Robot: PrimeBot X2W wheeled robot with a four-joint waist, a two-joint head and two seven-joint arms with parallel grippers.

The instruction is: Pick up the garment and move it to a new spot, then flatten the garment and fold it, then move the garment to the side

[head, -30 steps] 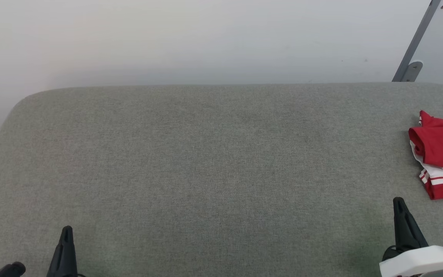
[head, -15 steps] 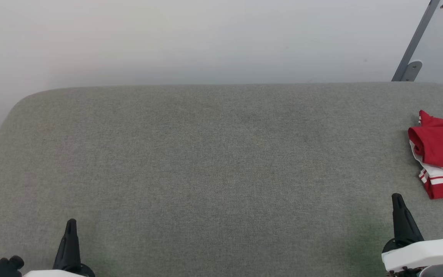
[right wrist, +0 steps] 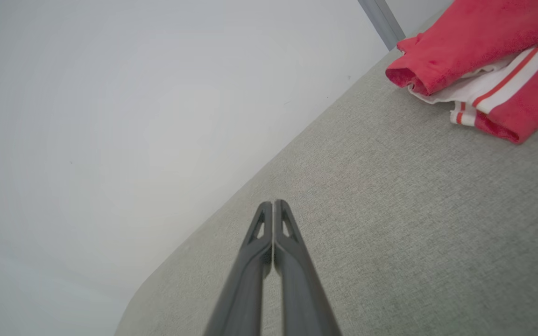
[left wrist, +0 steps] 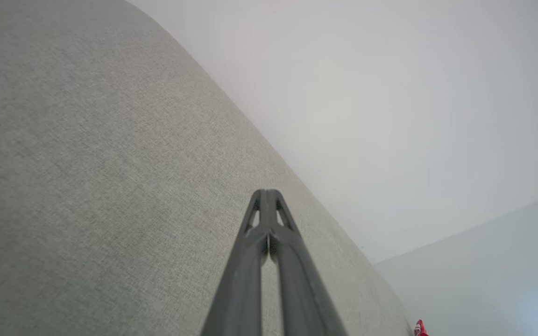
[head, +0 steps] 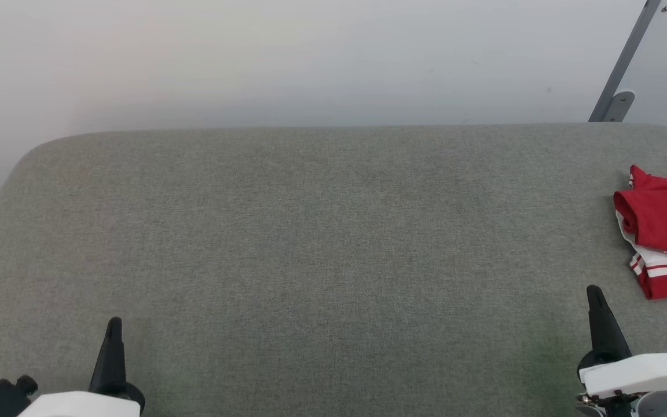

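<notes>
Soft, limp garment [head: 663, 231] at right edge of counter [head: 310, 231]; probably best pinched at rolled red fold (left gripper [head: 114, 323], right gripper [head: 594, 292] closed, empty).

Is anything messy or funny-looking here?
Yes. The red and white shirt lies scrunched in a heap at the right end of the grey table, instead of spread flat. Nothing else looks odd.

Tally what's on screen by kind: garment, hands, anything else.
Garment: 1, red and white, bunched at the right edge.
Hands: 2, left hand and right hand, both shut, empty.
Padded surface: 1, grey.
Metal bar: 1.
Total: 5.
</notes>
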